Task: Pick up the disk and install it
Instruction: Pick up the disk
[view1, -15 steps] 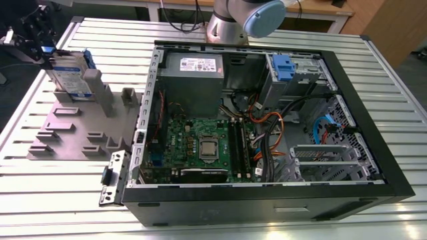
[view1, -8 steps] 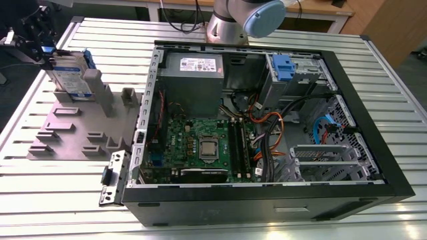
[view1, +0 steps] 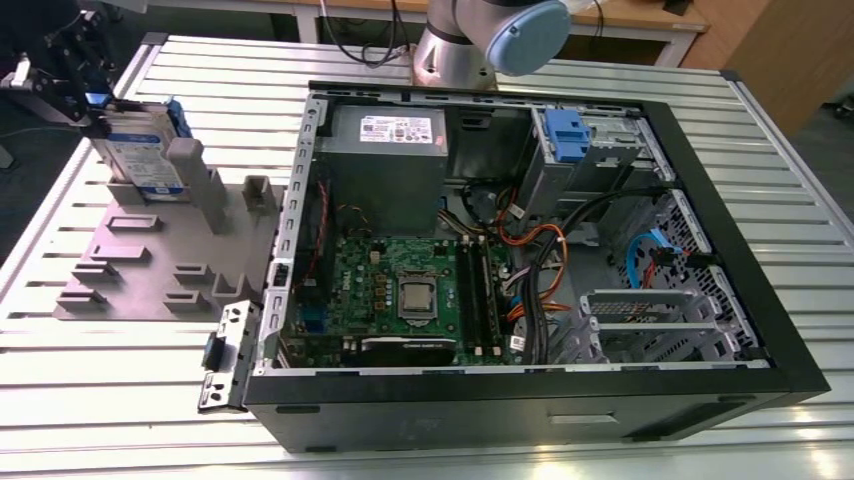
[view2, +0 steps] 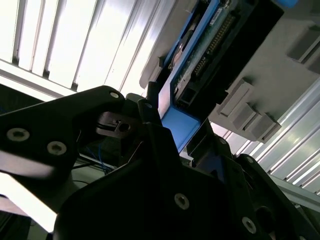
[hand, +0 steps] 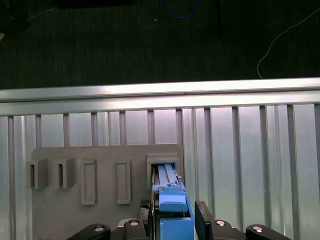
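Here, end effector open around upright disk, grey holder

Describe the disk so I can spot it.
On the exterior view's left, beside the open computer case, lies a grey slotted tray. The disk stands upright at its far end, silver with a blue-and-white label and blue rails, the tray's only coloured item.

The exterior view looks down from high and far over the whole slatted surface. The first wrist view faces straight down past the claw. The second sits very close and tilted. All three share the grey fixture plate holding the disk.
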